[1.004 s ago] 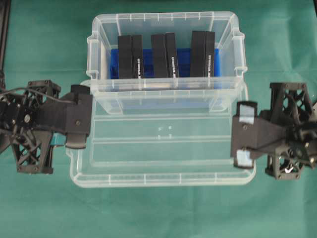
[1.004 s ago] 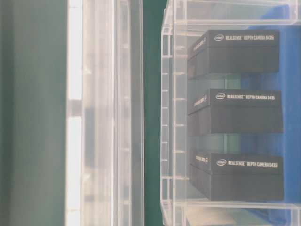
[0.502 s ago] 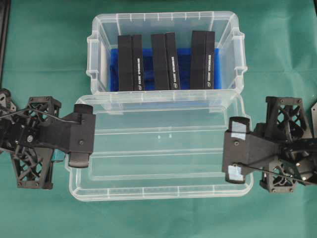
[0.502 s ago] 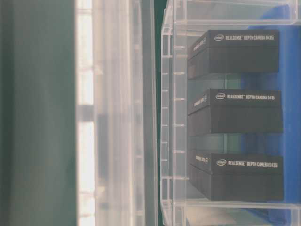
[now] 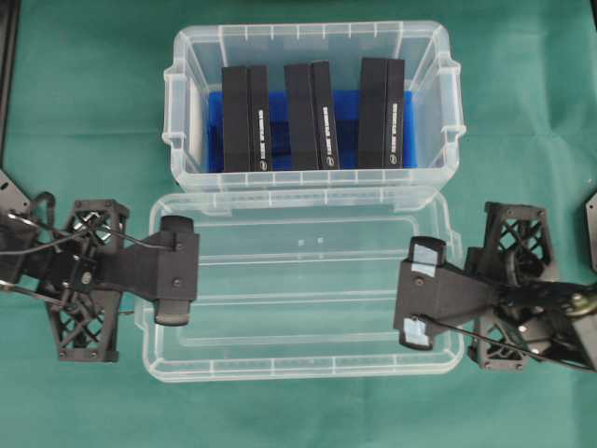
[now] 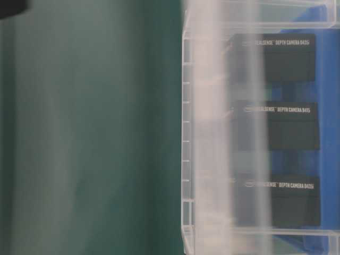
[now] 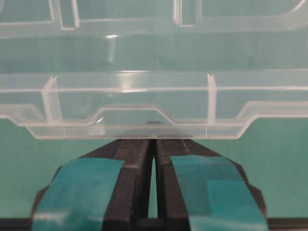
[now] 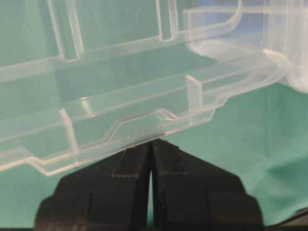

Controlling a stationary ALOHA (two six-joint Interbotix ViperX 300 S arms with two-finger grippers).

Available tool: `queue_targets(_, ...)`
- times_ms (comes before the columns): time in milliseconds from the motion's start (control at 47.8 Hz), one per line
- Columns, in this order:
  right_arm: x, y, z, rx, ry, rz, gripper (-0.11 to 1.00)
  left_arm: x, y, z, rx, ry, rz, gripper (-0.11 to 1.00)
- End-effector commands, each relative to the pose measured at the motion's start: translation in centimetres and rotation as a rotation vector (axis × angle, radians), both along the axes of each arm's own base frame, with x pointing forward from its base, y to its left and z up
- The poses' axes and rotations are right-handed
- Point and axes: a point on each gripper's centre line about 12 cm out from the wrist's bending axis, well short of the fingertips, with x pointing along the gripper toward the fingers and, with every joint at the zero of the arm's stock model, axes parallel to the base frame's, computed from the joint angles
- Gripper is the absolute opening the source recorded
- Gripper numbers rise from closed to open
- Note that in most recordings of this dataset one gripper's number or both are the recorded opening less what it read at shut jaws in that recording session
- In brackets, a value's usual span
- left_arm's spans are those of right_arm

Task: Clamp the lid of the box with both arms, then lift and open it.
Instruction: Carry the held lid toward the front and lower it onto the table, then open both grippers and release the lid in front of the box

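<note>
the lid point(image 5: 298, 280) lay off the box point(image 5: 312, 51), just in front of it over the green cloth point(image 5: 84, 93). the left gripper point(image 7: 154, 139) was clamped on the lid's left edge tab, fingers nearly together. the right gripper point(image 8: 152, 144) pinched the opposite edge tab likewise. inside the box, three black cases point(image 5: 314, 114) stood upright on a blue liner point(image 5: 347, 131).

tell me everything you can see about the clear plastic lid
The flat clear plastic rectangular lid has rounded corners, raised inner ribs and small tabs at its short ends. It sits in front of the deep clear bin, off it, above the green cloth. The left gripper and right gripper pinch its end tabs, fingers nearly closed in the wrist views.
</note>
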Motion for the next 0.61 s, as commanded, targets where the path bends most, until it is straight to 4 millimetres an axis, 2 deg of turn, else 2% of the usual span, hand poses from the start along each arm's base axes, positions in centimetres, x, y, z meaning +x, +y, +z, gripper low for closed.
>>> queue_targets(0,0.9,0.2,-0.3,0.036,-0.095,0.013,0.0,1.4,0.0,0.4,-0.013,-0.091,0.008,0.01)
queue_targets(293,0.2,0.5,-5.4,0.127,-0.148,0.059,0.0,1.7,-0.2,-6.4,-0.02,-0.056,0.034,0.01)
queue_targets(586,0.5,0.0,-8.4,0.147,-0.133,0.062,0.0,1.8,-0.4,-9.1,-0.041,-0.074,0.038,0.01)
